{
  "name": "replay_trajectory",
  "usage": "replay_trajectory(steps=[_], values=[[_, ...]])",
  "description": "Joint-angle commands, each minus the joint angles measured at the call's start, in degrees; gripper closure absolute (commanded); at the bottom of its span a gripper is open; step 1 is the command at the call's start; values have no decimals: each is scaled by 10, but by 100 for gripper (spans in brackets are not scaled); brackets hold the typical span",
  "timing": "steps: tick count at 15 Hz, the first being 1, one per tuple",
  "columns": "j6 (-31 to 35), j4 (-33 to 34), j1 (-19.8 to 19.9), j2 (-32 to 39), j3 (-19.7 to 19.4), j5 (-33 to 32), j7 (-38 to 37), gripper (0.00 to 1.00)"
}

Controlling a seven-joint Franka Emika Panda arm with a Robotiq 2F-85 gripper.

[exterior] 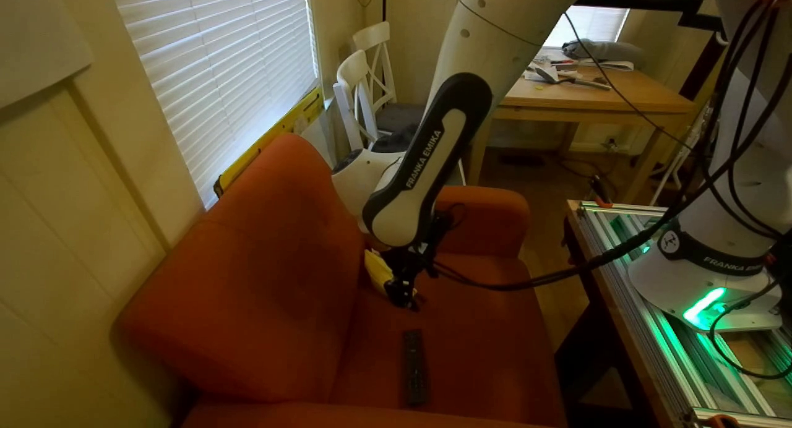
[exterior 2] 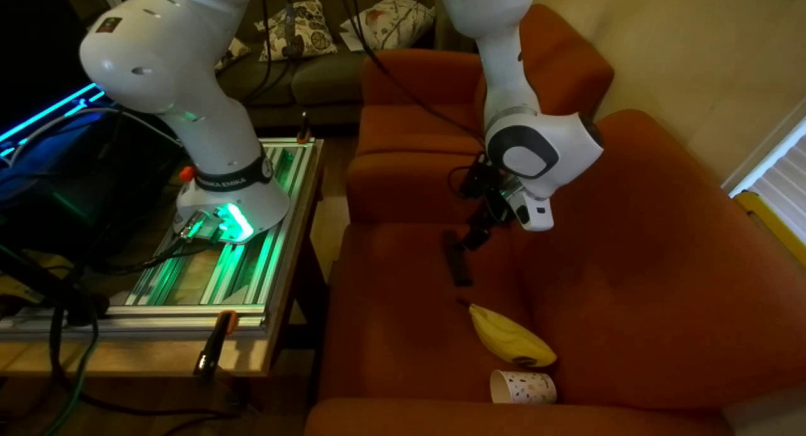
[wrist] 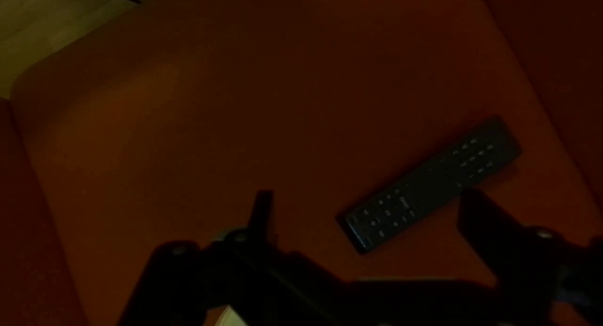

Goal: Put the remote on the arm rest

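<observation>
The remote, a slim black bar with small pale buttons, lies flat on the rust-orange seat. It shows in both exterior views (exterior: 414,367) (exterior 2: 458,263) and whole in the wrist view (wrist: 431,184). My gripper is above the seat near the remote in both exterior views (exterior: 405,297) (exterior 2: 476,237). In the wrist view the gripper (wrist: 368,196) has its fingers wide apart with nothing between them; the right fingertip overlaps the remote's edge in the picture. The padded arm rests stand at both seat ends, in both exterior views (exterior: 486,214) (exterior 2: 406,184).
A yellow banana lies on the seat in both exterior views (exterior: 377,270) (exterior 2: 510,335). A speckled white cup (exterior 2: 524,387) lies by an arm rest. The chair back (exterior: 272,273) rises along one side. The robot's table (exterior 2: 277,247) stands across a floor gap.
</observation>
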State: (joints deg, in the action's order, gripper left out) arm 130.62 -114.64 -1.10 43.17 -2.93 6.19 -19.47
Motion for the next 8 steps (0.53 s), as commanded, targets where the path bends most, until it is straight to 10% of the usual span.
replay_trajectory(steps=[1,8], values=[[-3,9,-9,10,-6,6,-9,0],[94,-19,-39,40,-4,29,-82,0]])
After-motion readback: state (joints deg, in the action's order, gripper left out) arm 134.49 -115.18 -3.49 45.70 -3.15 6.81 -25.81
